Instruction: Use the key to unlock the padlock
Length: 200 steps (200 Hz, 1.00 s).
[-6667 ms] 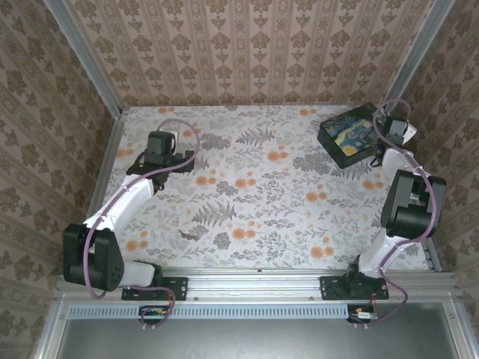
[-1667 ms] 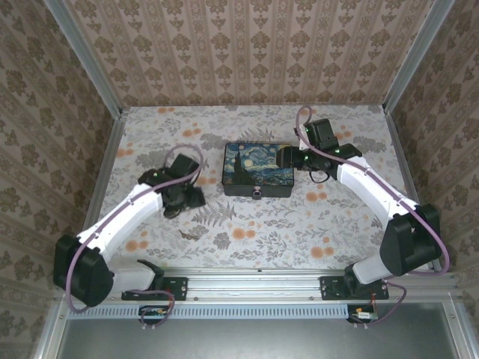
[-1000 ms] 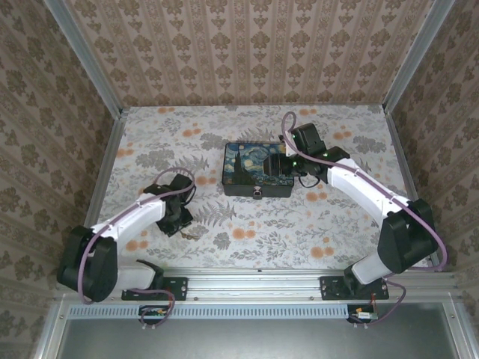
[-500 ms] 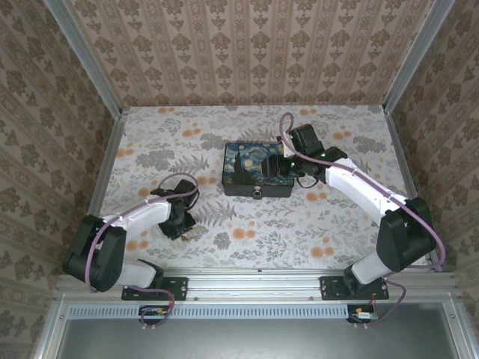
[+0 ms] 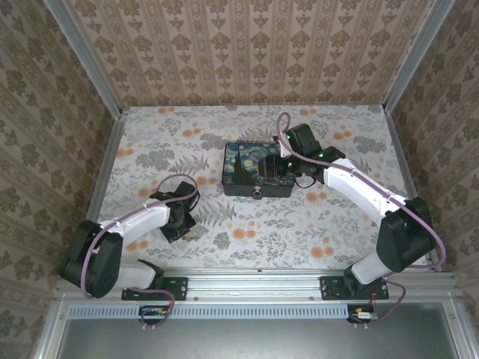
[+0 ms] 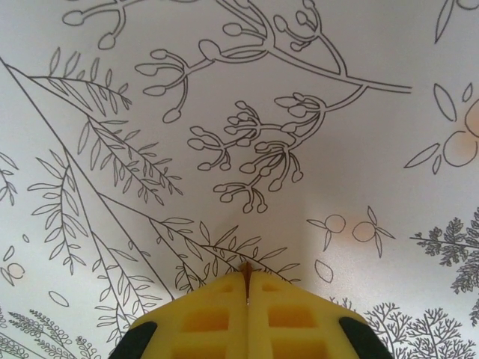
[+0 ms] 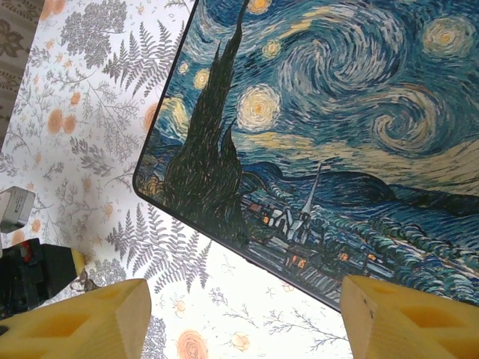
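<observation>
Soft, even light is falling from above, leaving faint shadows under my left arm [image 5: 138, 218]. Ahead of my closed left gripper [image 6: 247, 278] the tablecloth [image 6: 224, 97] is washing out pale, dimmer to the right. My right pads [image 7: 75, 318] are blurring near the lens; the painted lid [image 7: 314, 112] beyond them is showing crisp.

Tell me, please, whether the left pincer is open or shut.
Shut: the left pincer has its yellow fingers pressed together along a thin seam.
</observation>
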Tool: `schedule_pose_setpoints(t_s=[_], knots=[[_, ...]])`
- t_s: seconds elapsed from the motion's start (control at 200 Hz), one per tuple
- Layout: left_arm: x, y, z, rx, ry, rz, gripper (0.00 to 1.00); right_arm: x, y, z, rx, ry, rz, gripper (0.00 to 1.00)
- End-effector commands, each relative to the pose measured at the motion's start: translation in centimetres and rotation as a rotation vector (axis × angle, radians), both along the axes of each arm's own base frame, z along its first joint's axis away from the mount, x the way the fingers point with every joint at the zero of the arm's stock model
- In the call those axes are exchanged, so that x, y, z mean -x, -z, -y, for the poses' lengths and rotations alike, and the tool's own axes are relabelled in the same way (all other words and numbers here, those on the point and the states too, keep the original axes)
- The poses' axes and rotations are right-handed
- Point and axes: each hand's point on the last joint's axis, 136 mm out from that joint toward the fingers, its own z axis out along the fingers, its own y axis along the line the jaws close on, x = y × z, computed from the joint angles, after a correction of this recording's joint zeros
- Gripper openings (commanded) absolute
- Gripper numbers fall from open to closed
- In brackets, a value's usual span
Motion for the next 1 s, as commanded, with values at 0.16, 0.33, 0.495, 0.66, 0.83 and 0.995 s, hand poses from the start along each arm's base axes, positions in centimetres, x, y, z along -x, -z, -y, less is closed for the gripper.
schedule_pose_setpoints(t_s=[0.16, 0.33, 0.495, 0.66, 0.83, 0.995], knots=[[0.4, -0.4, 0.3, 0.015, 0.022, -0.009, 0.00, 0.5, -0.1, -1.0, -0.009, -0.034, -0.003, 0.69], [-0.6, -3.0, 1.1, 0.056, 0.038, 0.044, 0.00, 1.6, -0.2, -3.2, -0.047, -0.108, -0.007, 0.69], [-1.6, -5.4, 1.8, 0.089, 0.061, 0.098, 0.00, 2.9, 0.6, -6.0, -0.067, -0.188, -0.021, 0.69], [-3.1, -7.8, 3.2, 0.140, 0.081, 0.151, 0.00, 4.6, 0.6, -9.8, -0.130, -0.309, -0.007, 0.69], [-5.1, -11.5, 5.9, 0.264, 0.060, 0.220, 0.00, 7.3, -0.9, -12.8, -0.214, -0.451, 0.177, 0.65], [-6.2, -13.7, 8.8, 0.370, 0.011, 0.206, 0.00, 8.4, -1.7, -13.7, -0.262, -0.492, 0.374, 0.44]])
